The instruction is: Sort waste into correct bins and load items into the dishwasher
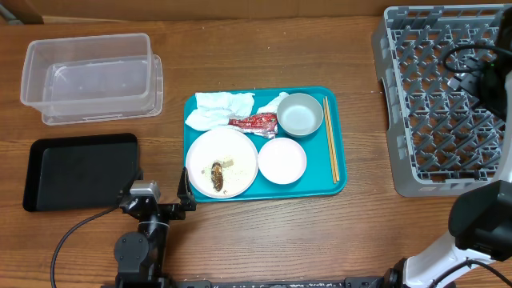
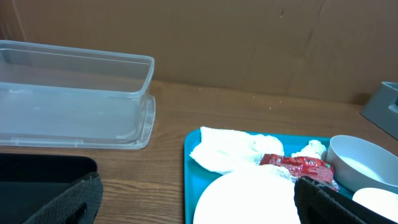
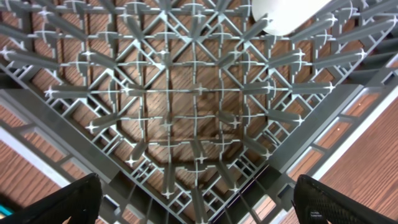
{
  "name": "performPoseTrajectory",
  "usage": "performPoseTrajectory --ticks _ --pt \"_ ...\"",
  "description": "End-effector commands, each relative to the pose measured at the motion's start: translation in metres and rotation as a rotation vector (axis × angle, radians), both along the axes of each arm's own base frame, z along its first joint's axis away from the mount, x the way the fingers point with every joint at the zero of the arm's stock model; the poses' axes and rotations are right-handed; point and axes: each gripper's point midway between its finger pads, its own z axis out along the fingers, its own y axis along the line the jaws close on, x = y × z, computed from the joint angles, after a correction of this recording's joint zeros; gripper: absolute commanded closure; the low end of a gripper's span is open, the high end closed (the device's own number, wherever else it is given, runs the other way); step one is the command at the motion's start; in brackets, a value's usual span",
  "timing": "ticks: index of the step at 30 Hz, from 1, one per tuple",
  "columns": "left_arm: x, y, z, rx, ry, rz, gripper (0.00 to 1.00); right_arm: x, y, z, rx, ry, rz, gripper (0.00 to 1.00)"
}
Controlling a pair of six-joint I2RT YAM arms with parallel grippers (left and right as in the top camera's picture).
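The left jaws stand wide and hold nothing, well above the tabletop, just off the front-left corner of the teal tray (image 1: 316, 180). That makes the left arm (image 1: 138, 244) plainly the nearer one to the waste. From those jaws the tissues (image 1: 220, 110) lie ahead and a little to the right, in the tray's back-left corner. The big plate (image 1: 232, 152) lies between, so a reach would have to pass over its rim. The wrapper (image 1: 254, 122) lies just right of the tissues and just beside the bowl (image 1: 300, 114), its long axis running left to right across the tray. The scrap (image 1: 218, 176) sits on the plate's front half, closest of all to the jaws. The black tray (image 1: 80, 170) is just left of the jaws, and the tub (image 1: 92, 76) is farther back, near the back-left corner of the tabletop. The right jaws are spread and empty too, hanging over the rack (image 1: 432, 120) at the right edge of the tabletop, well apart from the tray (a white rounded thing shows at the top of the right wrist view, too cropped to name). The chopsticks (image 1: 330, 140) lie along the tray's right edge, long axis front to back, on the side nearer the right arm (image 1: 480, 228). I judge the tissues to be the left arm's likely first pick, approached from the front.
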Motion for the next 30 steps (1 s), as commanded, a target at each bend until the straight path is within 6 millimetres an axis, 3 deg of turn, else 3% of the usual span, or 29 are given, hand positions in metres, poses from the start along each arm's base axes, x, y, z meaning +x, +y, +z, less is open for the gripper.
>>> performPoseTrajectory --ticks 1,26,28,30 --pt "0.0 0.003 0.0 0.012 -0.004 0.011 0.0 -0.003 -0.004 0.002 0.026 -0.02 -0.019 0.0" --pt "0.0 0.005 0.0 0.014 -0.005 0.024 0.0 -0.004 -0.005 0.002 0.026 -0.02 -0.02 0.0" --pt "0.0 0.014 0.007 0.015 -0.034 0.076 0.0 -0.004 -0.005 0.002 0.025 -0.02 -0.02 0.0" --pt "0.001 0.007 0.023 -0.043 -0.096 0.038 0.0 -0.004 -0.005 0.002 0.025 -0.02 -0.02 0.0"
